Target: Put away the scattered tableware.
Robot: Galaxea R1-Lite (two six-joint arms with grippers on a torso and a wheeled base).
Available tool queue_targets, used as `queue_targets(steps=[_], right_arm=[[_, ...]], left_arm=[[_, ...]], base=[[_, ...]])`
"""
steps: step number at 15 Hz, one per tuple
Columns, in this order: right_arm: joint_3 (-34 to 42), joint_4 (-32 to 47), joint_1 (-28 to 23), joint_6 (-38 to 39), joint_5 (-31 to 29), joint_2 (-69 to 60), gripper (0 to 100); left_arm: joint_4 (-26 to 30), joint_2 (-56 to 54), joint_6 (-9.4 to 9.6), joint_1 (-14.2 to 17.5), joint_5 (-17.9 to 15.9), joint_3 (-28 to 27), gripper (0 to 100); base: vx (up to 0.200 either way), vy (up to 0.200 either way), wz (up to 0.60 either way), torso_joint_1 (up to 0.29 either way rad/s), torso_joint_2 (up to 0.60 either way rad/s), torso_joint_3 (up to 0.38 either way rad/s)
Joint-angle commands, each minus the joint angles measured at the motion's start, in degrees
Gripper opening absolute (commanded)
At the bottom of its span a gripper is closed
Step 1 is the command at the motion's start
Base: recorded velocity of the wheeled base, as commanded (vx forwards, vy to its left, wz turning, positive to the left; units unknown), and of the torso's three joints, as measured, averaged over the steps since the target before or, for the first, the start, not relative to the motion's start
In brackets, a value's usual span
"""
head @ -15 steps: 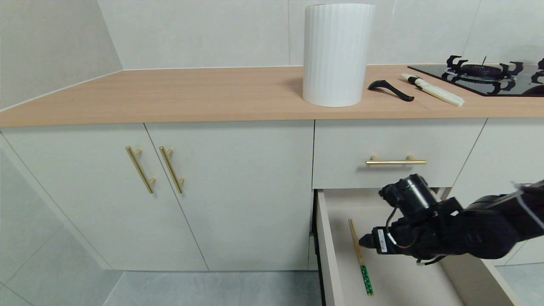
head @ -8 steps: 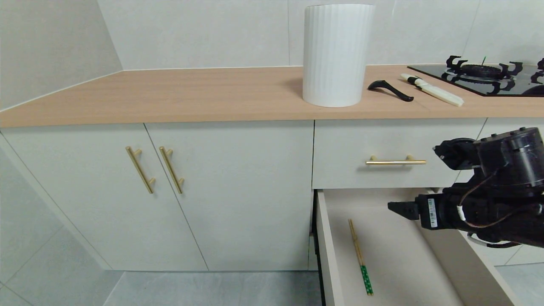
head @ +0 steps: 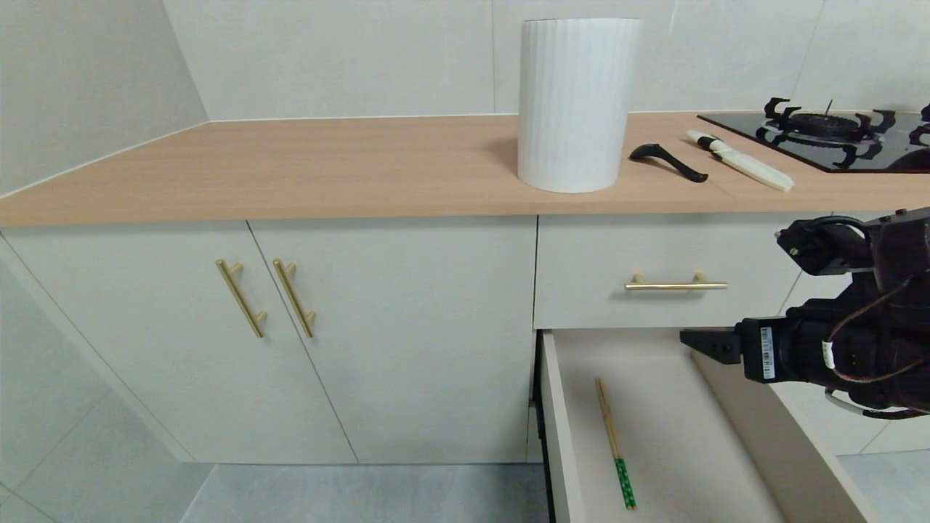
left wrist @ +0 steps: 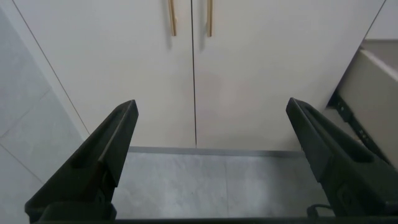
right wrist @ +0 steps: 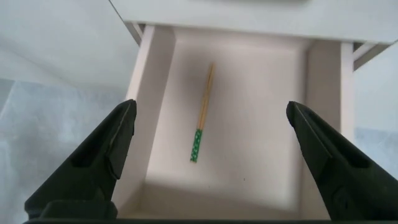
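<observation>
Head view, contents as found.

1. Pair of wooden chopsticks with green-patterned ends (head: 615, 443): lying flat on the bottom of the pulled-out pale drawer (head: 781, 454), near its left wall, green ends toward the front.
2. Right gripper (head: 699, 341): over the open drawer, at 2 o'clock of the chopsticks and well apart from them. Its fingers (right wrist: 106, 162) are spread wide and hold nothing.
3. Left gripper (left wrist: 211, 104): facing the closed pale cabinet doors (left wrist: 261, 62) and the grey tiled floor (left wrist: 205, 180). Its fingers (left wrist: 106, 155) are parted and empty.
4. Light wooden countertop (head: 290, 163), carrying:
   - a tall white ribbed cylinder (head: 579, 102);
   - a black curved spoon (head: 667, 160), at 3 o'clock of the cylinder;
   - a cream-white sheathed knife (head: 740, 160), at 3 o'clock of the spoon and apart from it;
   - a black gas hob (head: 828, 127), at 2 o'clock of the knife.
5. Closed upper drawer with gold bar handle (head: 676, 285): at 12 o'clock of the open drawer.
</observation>
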Motion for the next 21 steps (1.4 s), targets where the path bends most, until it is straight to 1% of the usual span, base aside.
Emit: queue_targets(steps=[1, 8, 15, 18, 20, 21], right_arm=[[0.0, -0.2, -0.2, 0.0, 0.0, 0.0, 100], [0.1, -0.2, -0.3, 0.0, 0.1, 0.5, 100], [0.2, -0.2, -0.5, 0.0, 0.1, 0.5, 100], [0.3, -0.3, -0.7, 0.0, 0.2, 0.6, 100], [0.0, -2.3, -3.4, -1.8, 0.2, 2.7, 100], [-0.4, -5.4, -7.3, -6.8, 1.4, 4.7, 100]], left_arm=[[0.0, 0.0, -0.06, 0.1, 0.0, 0.0, 100], [0.0, 0.0, -0.06, 0.1, 0.0, 0.0, 100], [0.0, 0.0, -0.06, 0.1, 0.0, 0.0, 100], [0.0, 0.0, -0.06, 0.1, 0.0, 0.0, 100], [0.0, 0.0, -0.06, 0.1, 0.0, 0.0, 100], [0.0, 0.0, -0.06, 0.1, 0.0, 0.0, 100]], base=[[0.0, 0.0, 0.0, 0.129, -0.36, -0.334], [0.0, 0.0, 0.0, 0.152, -0.5, -0.304], [0.0, 0.0, 0.0, 0.194, -0.48, -0.29], [0.0, 0.0, 0.0, 0.12, -0.29, -0.168], [0.0, 0.0, 0.0, 0.032, -0.07, -0.022], [0.0, 0.0, 0.0, 0.0, 0.0, 0.0]])
